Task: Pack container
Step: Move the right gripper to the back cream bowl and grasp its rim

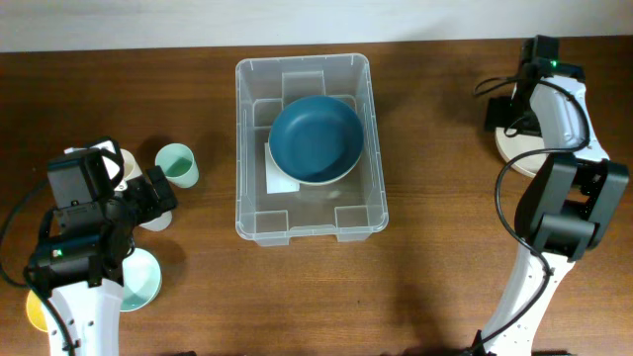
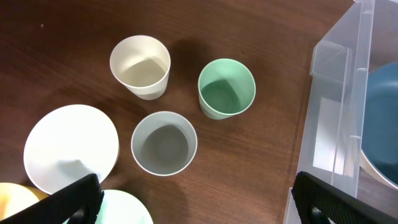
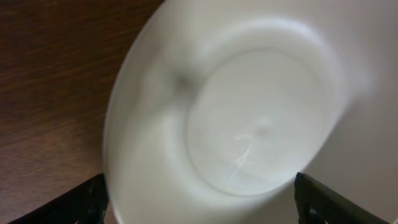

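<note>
Wooden table (image 1: 198,297) is bearing the container (image 1: 243,198), blue bowl (image 1: 316,138) inside. Right of it, the right tool (image 3: 199,199) is hovering wide over a white bowl (image 3: 249,112); gripping its rim seems next. Meanwhile the left tool (image 2: 199,202) is gaping above cups (image 2: 226,88).

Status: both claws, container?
Left claw open over cups. Right claw open over white bowl. Container holds blue bowl. Nothing seen blocking it.

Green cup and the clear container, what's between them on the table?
Nothing: only bare table separates the green cup from the container, clearest in the left wrist view.
</note>
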